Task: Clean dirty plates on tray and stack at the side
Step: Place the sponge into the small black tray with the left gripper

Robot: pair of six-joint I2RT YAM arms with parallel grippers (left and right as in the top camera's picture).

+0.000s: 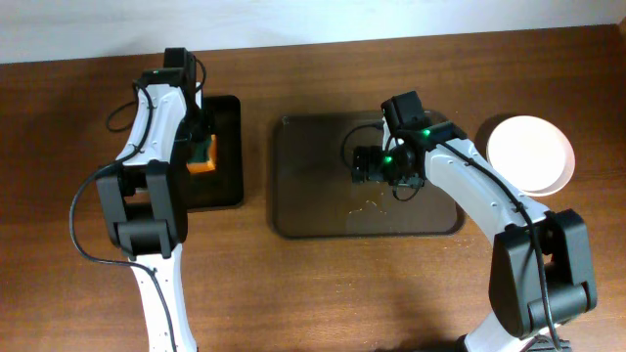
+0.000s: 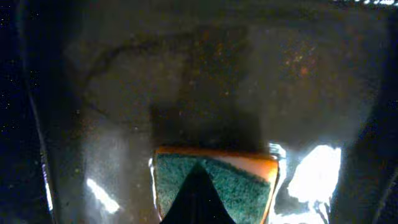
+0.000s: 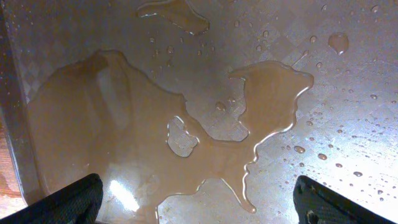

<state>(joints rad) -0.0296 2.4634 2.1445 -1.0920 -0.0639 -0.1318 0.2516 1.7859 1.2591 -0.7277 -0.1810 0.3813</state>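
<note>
**Wooden table: wet tray at centre, plate at the side**

The wooden table [image 1: 323, 293] lies open along its front edge. The rectangular brown tray [image 1: 303, 210], glossy and beaded with drops, carries a brownish puddle [image 3: 155, 130]. The right gripper [image 3: 198, 186] hangs over it, fingers wide apart and empty. A round white plate [image 1: 529, 154] sits on the table right of the tray. The left gripper [image 2: 199, 193] hovers over a black tray [image 1: 225, 191] at an orange-and-green sponge [image 2: 249, 186]; its grip cannot be told.
</note>
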